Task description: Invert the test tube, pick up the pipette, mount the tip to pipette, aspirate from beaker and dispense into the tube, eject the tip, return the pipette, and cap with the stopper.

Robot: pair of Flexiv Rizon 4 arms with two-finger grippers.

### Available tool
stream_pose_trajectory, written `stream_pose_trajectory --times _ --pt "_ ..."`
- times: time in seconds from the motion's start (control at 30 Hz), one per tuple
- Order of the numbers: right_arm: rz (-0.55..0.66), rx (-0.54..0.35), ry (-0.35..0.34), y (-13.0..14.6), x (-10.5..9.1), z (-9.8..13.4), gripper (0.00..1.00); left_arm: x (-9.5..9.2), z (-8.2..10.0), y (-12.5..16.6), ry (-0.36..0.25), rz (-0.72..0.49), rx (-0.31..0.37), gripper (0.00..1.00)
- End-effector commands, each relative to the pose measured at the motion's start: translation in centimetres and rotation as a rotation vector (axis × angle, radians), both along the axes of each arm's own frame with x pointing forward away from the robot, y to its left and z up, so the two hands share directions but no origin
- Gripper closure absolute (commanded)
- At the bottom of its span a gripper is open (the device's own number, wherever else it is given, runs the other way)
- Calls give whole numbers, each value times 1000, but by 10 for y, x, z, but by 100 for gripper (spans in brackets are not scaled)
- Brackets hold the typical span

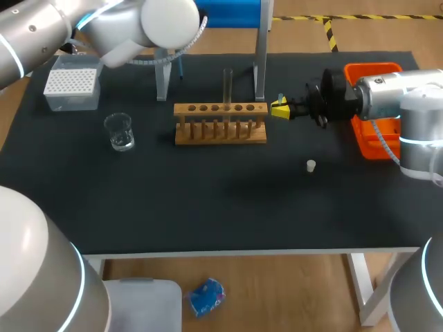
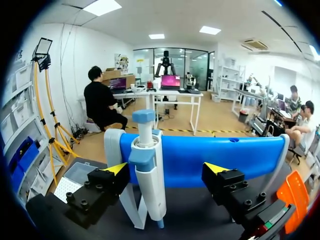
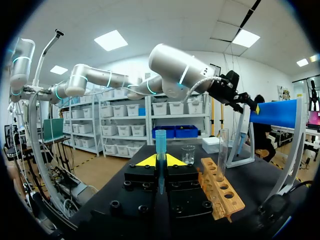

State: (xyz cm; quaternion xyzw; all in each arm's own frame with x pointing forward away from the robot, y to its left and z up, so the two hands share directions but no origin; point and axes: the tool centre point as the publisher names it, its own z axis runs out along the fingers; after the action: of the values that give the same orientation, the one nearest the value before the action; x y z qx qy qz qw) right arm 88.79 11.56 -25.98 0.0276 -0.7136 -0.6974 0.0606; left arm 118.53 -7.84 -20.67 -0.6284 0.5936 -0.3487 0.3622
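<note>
while the right hand (image 3: 160,161) is pinched shut on a small blue pipette tip (image 3: 160,145), held upright just beside the end of the wooden rack (image 1: 220,131), the left hand (image 2: 166,170) sits at the back of the desk (image 1: 208,200) with its fingers spread wide

the pipette (image 2: 148,175) hangs upright on the blue stand (image 2: 225,155), white body with a blue plunger knob on top. seen from the left wrist, it lies between the open fingers, close against one of them and well apart from the other, so nothing grips it yet

it looks like light, stiff, smooth plastic that could slip or swing on its hook. the best hold is probably across the thick white body below the head, clear of the plunger, squeezed evenly from both sides, then lifted up off the stand rather than pulled straight out

elsewhere, a glass test tube (image 1: 227,83) stands mouth up in the rack, a beaker (image 1: 120,131) stands well to the rack's side, and a small white stopper (image 1: 311,165) lies on the desk near the right arm
</note>
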Motion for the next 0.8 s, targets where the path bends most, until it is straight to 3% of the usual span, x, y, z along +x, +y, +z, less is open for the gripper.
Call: stream_pose_trajectory --times 0.03,0.23,0.8 --pt "-1 -1 -1 0 0 0 100 1 0 -2 -1 8 3 0" --pt "-1 -1 -1 0 0 0 100 2 0 -1 -1 11 5 4" --pt "-1 -1 -1 0 0 0 100 1 -6 1 -29 33 6 0"
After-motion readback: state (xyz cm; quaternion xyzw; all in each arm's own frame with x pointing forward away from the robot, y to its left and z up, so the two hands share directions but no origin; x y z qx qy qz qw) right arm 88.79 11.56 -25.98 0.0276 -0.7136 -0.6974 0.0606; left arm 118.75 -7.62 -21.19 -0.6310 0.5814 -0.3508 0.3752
